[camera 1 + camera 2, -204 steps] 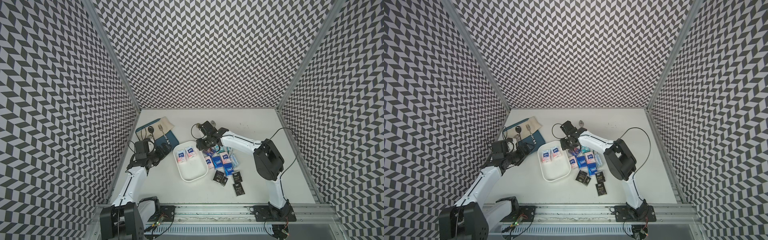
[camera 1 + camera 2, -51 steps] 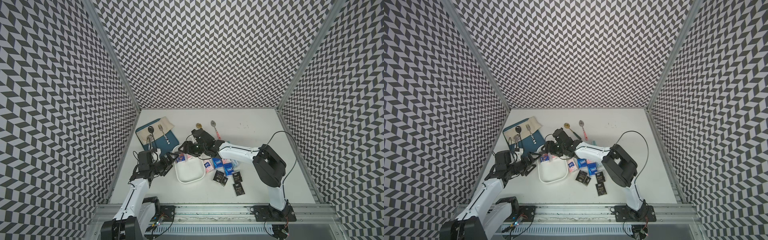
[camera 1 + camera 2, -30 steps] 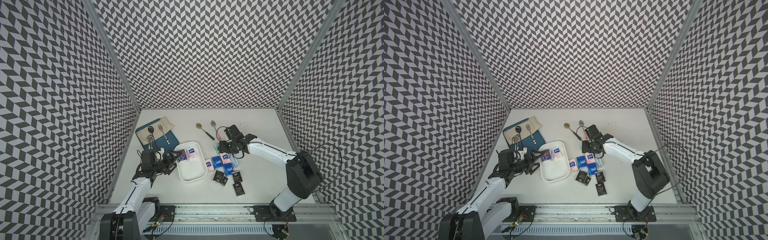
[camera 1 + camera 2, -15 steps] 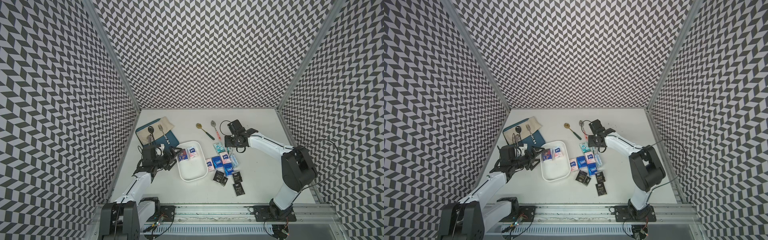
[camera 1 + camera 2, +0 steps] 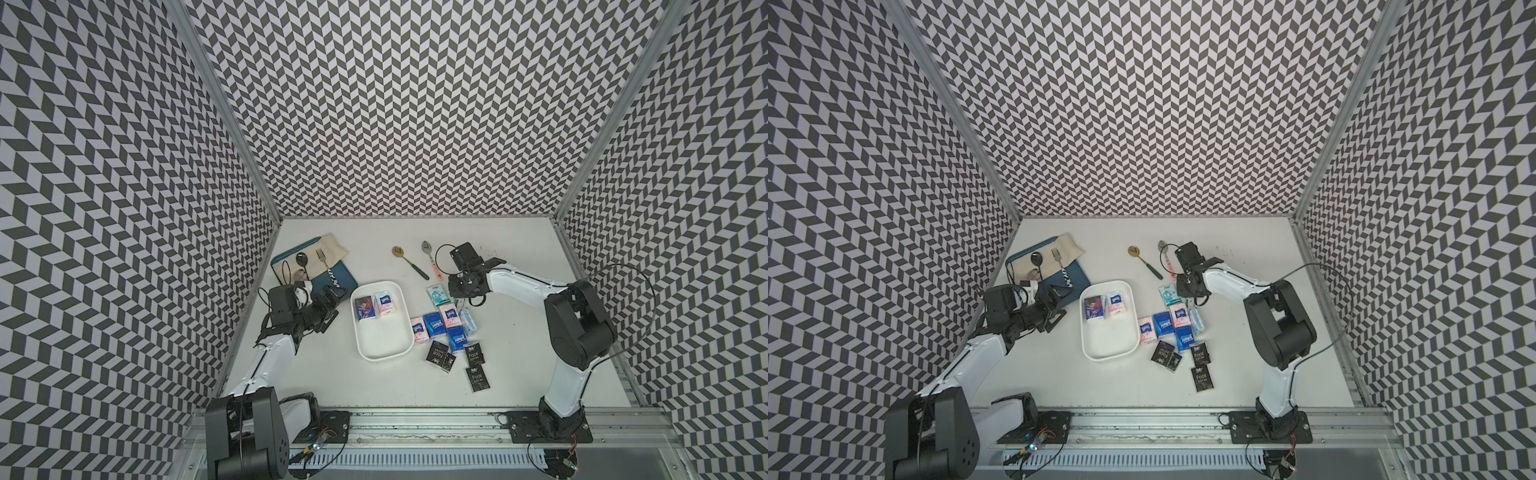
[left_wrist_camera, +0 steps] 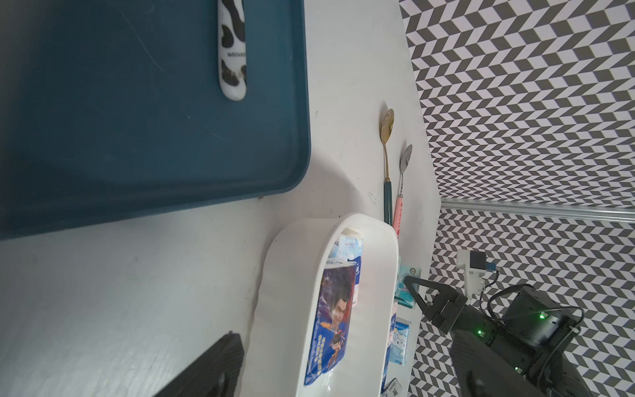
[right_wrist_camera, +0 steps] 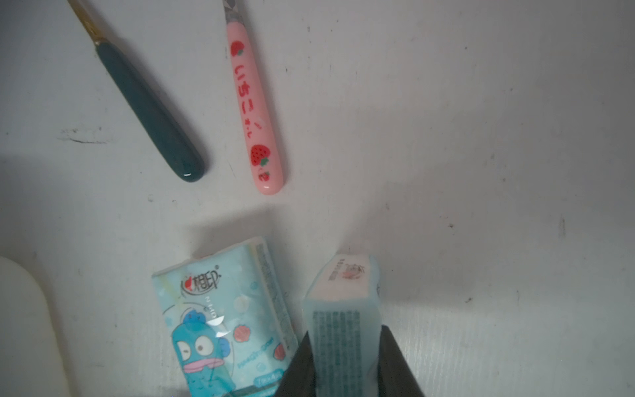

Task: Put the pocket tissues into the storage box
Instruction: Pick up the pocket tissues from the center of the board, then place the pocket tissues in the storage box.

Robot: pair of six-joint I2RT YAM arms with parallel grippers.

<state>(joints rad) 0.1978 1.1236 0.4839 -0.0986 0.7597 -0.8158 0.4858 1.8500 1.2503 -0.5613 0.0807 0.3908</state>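
In both top views the right gripper point(image 5: 460, 294) stood right of the storage box point(image 5: 382, 338), mid-tabletop, with the left gripper point(image 5: 330, 309) released at its left. The right wrist view showed a pale blue packet point(image 7: 340, 309) clasped on edge, mostly protruding; it could pivot or slip in transit.

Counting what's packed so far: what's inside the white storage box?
Inside the storage box, at its far end, lie a dark blue packet and a white-pink packet, side by side. Anything beneath them is hidden.
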